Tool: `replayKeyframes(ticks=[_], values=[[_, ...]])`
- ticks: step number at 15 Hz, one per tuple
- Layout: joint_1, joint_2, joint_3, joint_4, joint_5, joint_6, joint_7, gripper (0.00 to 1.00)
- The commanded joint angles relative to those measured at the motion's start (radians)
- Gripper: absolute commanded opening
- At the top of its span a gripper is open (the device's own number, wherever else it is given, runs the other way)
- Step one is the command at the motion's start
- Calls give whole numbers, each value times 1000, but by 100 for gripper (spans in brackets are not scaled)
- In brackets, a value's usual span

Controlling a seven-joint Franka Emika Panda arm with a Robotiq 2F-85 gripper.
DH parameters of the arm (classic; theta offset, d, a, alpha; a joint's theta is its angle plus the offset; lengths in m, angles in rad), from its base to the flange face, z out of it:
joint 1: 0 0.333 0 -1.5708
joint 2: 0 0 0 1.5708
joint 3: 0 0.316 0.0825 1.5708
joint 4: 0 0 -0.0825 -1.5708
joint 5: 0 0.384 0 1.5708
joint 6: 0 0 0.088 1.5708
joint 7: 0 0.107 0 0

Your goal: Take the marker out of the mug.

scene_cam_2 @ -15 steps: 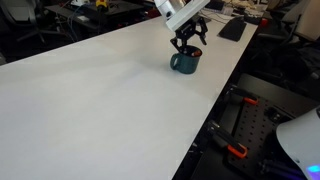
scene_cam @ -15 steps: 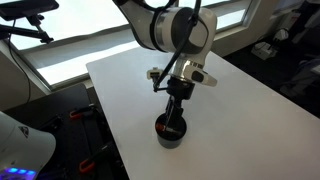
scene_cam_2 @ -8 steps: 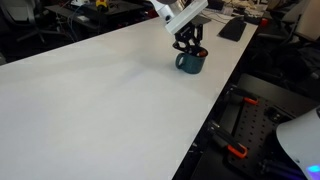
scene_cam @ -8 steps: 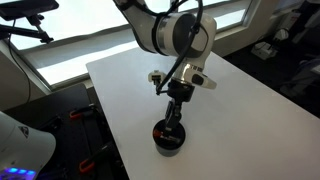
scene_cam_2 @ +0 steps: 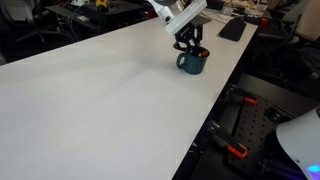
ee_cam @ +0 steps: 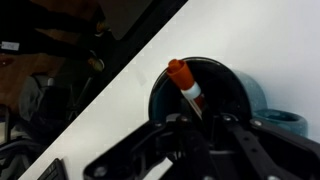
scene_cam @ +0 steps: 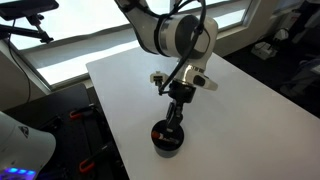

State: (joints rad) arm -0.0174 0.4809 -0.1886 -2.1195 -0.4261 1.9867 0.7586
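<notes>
The dark mug [scene_cam: 167, 139] stands near the white table's front edge; in an exterior view the same mug [scene_cam_2: 191, 63] sits close to the table's side edge. In the wrist view the marker [ee_cam: 186, 84] leans in the mug [ee_cam: 236, 88], its reddish-brown tip up over a whitish band. My gripper [ee_cam: 205, 122] reaches down into the mug's mouth and is shut on the marker's lower part. In both exterior views the gripper [scene_cam: 173, 122] [scene_cam_2: 192, 47] reaches into the mug at a slant, and the marker's tip shows there.
The white table [scene_cam: 243, 108] drops off just past the mug, with dark floor and equipment [scene_cam_2: 243, 125] below. A dark keyboard [scene_cam_2: 232, 28] lies beyond the mug. A wide bare stretch of table [scene_cam_2: 95, 100] spreads away from the mug.
The jaws have closed from wide apart onto the marker. The gripper sank a little into the mug, and the mug slid slightly toward the table's edge.
</notes>
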Motion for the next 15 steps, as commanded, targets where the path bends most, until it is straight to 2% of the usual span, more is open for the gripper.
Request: replayKeyframes(ticks=[1, 2, 3, 5, 12, 13, 14, 15], values=[[14, 12, -14, 16, -8, -21, 5, 55], [12, 5, -14, 13, -9, -24, -3, 61], [6, 0, -14, 12, 4, -23, -6, 44], [5, -2, -16, 16, 2, -29, -7, 60], [6, -2, -16, 16, 2, -29, -8, 61], [5, -1, -17, 18, 4, -30, -6, 86], [1, -3, -17, 19, 9, -30, -8, 87], [0, -7, -20, 17, 6, -26, -9, 92]])
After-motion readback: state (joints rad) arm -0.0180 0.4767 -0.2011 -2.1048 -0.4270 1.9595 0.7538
